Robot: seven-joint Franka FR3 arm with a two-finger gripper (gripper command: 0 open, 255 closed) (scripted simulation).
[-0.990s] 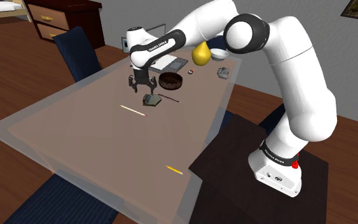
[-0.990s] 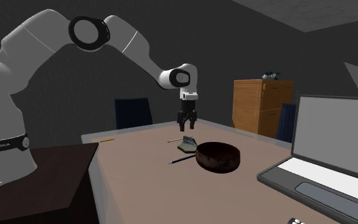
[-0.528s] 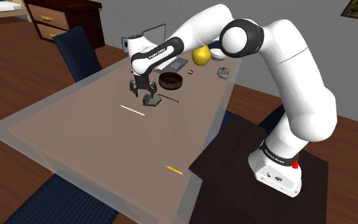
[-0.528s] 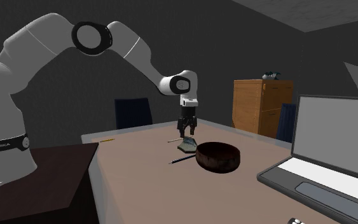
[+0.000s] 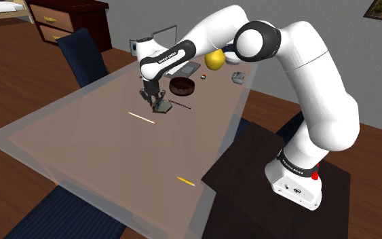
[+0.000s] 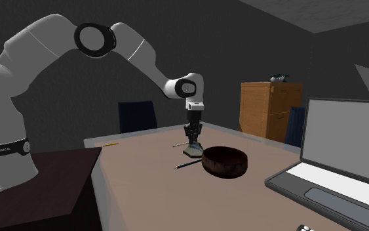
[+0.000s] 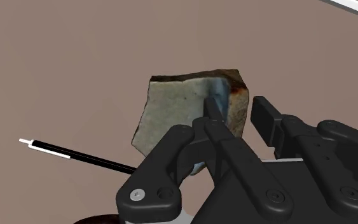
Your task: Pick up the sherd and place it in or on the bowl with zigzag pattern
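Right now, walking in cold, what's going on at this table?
A white Franka arm has its black gripper down on a grey sherd, with the fingers still partly open around one edge of it. The sherd rests on the table, not yet lifted. A dark brown bowl stands just beside it.

**Shoulder view.** The table [image 5: 101,146] spans the frame's centre. The sherd [image 5: 160,106] lies on it above centre, under the gripper [image 5: 152,98]. The bowl [image 5: 182,85] sits just to the sherd's upper right, and a pen [image 5: 180,105] lies at its right. The laptop [image 5: 181,66] is farther up, and the stand [image 5: 277,178] is at lower right.

**Second exterior view.** The bowl [image 6: 225,161] is right of the sherd [image 6: 191,151], with the laptop [image 6: 333,177] at lower right.
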